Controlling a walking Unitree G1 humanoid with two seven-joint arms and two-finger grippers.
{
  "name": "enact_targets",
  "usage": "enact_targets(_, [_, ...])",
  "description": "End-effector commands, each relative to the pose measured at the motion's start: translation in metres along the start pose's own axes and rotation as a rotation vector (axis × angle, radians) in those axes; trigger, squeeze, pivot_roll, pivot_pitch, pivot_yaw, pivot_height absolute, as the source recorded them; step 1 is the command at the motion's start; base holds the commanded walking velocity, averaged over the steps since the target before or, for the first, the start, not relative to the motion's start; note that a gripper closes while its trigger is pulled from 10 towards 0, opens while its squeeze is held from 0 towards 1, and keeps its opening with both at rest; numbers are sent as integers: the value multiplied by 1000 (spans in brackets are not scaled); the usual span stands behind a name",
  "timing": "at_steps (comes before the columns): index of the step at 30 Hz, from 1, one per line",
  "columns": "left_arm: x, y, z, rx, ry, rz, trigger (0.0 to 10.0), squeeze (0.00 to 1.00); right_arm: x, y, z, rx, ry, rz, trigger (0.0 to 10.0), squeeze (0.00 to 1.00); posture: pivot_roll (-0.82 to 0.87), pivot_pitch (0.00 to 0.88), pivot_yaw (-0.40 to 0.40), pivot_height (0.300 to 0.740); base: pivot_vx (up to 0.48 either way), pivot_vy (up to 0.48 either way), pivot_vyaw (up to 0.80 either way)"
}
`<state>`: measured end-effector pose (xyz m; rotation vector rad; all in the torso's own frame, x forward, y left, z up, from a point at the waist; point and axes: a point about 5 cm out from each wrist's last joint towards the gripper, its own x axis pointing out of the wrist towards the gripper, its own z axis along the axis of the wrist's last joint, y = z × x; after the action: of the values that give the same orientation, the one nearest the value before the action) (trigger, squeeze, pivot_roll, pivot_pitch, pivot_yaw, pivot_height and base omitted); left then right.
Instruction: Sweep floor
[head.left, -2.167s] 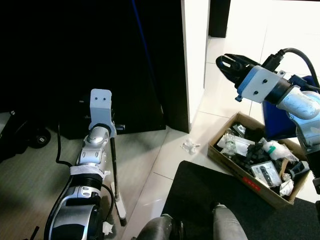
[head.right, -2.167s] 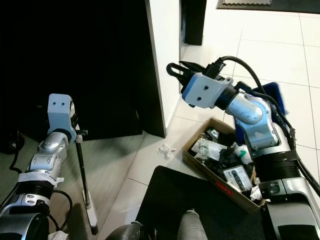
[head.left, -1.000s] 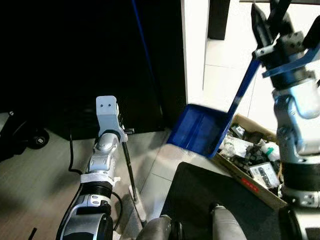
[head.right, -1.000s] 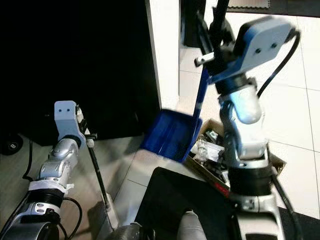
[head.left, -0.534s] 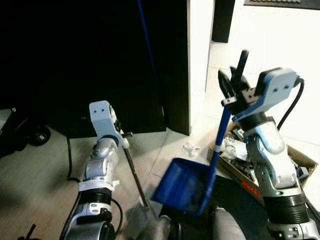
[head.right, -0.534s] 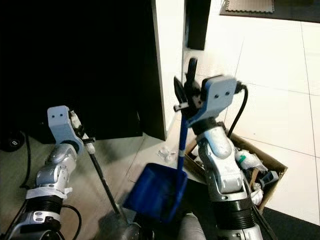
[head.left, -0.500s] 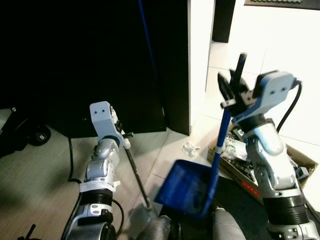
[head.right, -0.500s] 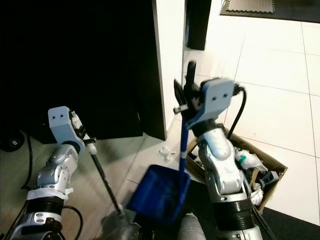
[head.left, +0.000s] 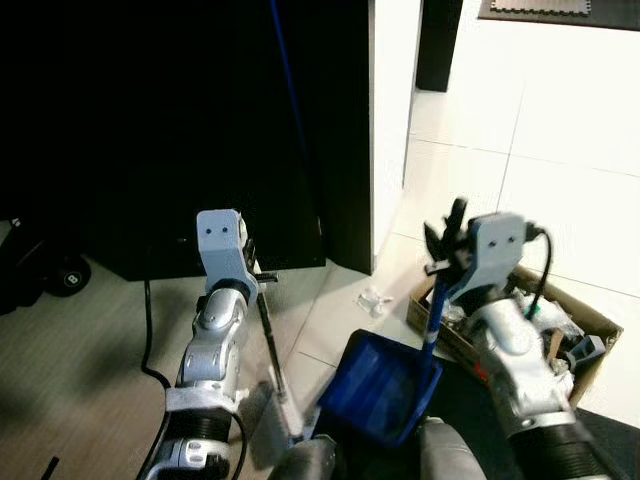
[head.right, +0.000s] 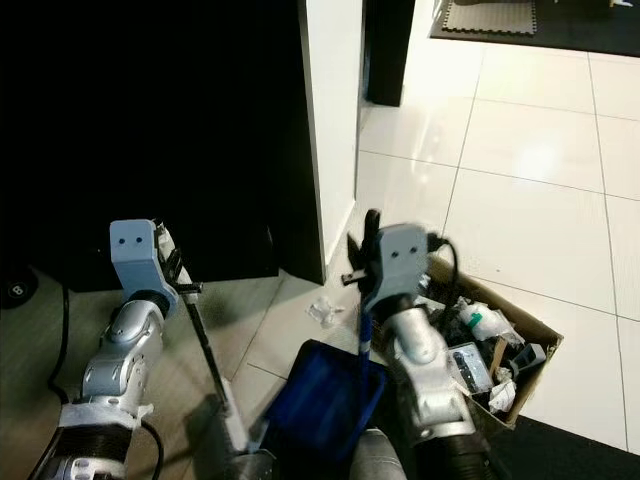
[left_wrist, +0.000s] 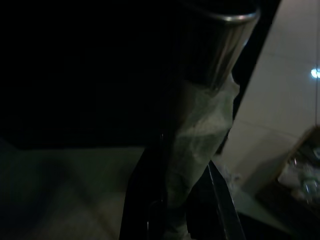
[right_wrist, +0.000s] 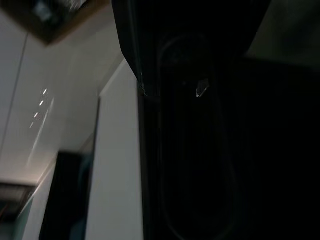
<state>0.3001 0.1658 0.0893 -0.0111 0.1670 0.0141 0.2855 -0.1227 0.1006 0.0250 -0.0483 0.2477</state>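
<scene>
The right tool (head.left: 447, 262) is closed round the upright blue stem of the dustpan (head.left: 385, 385), near its top; the pan's scoop hangs low in front of the robot, just above the floor (head.left: 560, 150) and tilted, its mouth toward the left; the left tool (head.left: 256, 283) grips the thin dark broom (head.left: 268, 345) high on its shaft, and the head reaches the floor just beside the scoop. Between and beyond them a small crumpled wrapper (head.left: 372, 299) lies on the pale tile, near a cardboard box (head.left: 580, 320) full of litter; a dark cabinet (head.left: 180, 120) stands behind. By its look the wrapper is light and springy, apt to skid on smooth tile; the pan is stiff plastic and light, best held high on the stem as now; the broom likely wants a firm hold on its slim shaft, lest it twist.
</scene>
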Motion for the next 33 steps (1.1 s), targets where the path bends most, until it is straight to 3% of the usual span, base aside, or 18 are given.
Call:
enact_targets(1, [-4, -2, -5, 3, 5, 2, 10000, 0, -1, 4, -4, 17, -2, -7, 10000, 0, -77, 103, 81, 740, 0, 0, 0])
enact_targets(12, [-16, -6, -15, 41, -6, 18, 10000, 0, 8, 6, -9, -62, -8, 15, 10000, 0, -42, 104, 46, 740, 0, 0, 0])
enact_targets(33, [-14, -24, -18, 19, -34, -13, 10000, 0, 12, 4, -17, -75, -1, 5, 10000, 0, -53, 84, 34, 740, 0, 0, 0])
